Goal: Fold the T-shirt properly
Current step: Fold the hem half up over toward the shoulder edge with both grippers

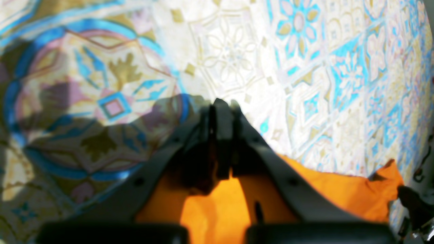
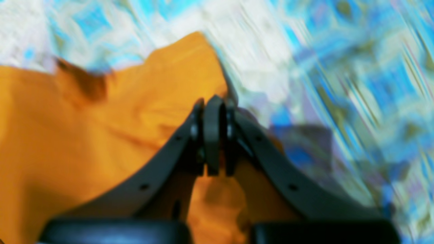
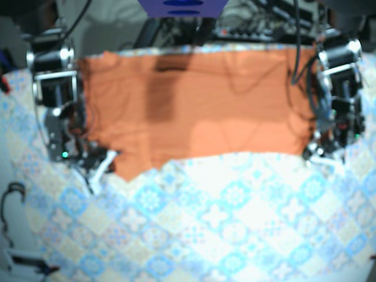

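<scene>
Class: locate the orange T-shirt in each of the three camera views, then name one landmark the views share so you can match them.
Left wrist: the T-shirt lies along the bottom, centre to right, behind the left gripper.
Right wrist: it fills the left half, behind the right gripper.
Base: it is spread across the top centre, between the two arms.
Shared landmark: the blue-patterned tablecloth bordering it.

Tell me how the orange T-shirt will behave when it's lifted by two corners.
The T-shirt will probably sag between holds: its lower edge is wavy. It is likely light, since thin fabric bunches by the right gripper. It may drag and wrinkle on the patterned tablecloth.
</scene>
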Robot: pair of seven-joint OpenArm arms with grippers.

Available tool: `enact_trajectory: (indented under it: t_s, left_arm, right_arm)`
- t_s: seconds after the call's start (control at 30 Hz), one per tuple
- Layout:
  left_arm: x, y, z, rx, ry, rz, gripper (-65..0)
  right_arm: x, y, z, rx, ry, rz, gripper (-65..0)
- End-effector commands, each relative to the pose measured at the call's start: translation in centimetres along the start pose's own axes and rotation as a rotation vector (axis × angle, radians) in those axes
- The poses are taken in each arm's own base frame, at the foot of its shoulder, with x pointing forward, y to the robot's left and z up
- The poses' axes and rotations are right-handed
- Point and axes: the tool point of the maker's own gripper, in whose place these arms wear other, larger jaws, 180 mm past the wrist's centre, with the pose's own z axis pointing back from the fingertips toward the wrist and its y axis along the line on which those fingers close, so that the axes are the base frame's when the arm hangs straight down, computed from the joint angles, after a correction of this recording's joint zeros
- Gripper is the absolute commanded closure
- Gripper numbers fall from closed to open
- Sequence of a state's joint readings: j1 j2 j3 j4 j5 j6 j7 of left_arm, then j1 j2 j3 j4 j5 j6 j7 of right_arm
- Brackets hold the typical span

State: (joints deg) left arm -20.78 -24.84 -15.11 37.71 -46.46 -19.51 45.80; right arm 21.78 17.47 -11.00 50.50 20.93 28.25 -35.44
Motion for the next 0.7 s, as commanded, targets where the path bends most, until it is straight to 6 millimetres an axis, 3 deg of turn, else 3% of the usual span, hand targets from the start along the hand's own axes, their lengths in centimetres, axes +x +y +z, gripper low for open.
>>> enact_trajectory:
  t_s: [0.0,0.37,0.53,0.67]
  left_arm:
    - [2.2,-0.9,0.6,-0.028,-0.041,-0.025,0.0]
    - [2.1,-3.5,3.3,-0.071,-0.01,-0.221,0.0]
    - [1.1,-3.1,3.8,-0.064,0.008,-0.246,0.0]
    - [0.5,-2.3,4.5,-0.046,0.018,-0.269,0.0]
  right_arm:
    - [3.1,-0.3,1.0,-0.003,-0.083,0.023,0.0]
    - [2.2,1.3,3.4,-0.004,-0.095,0.082,0.0]
    - [1.2,2.2,4.0,0.002,-0.079,0.106,0.0]
    - [0.6,1.3,5.3,-0.024,-0.092,0.1,0.0]
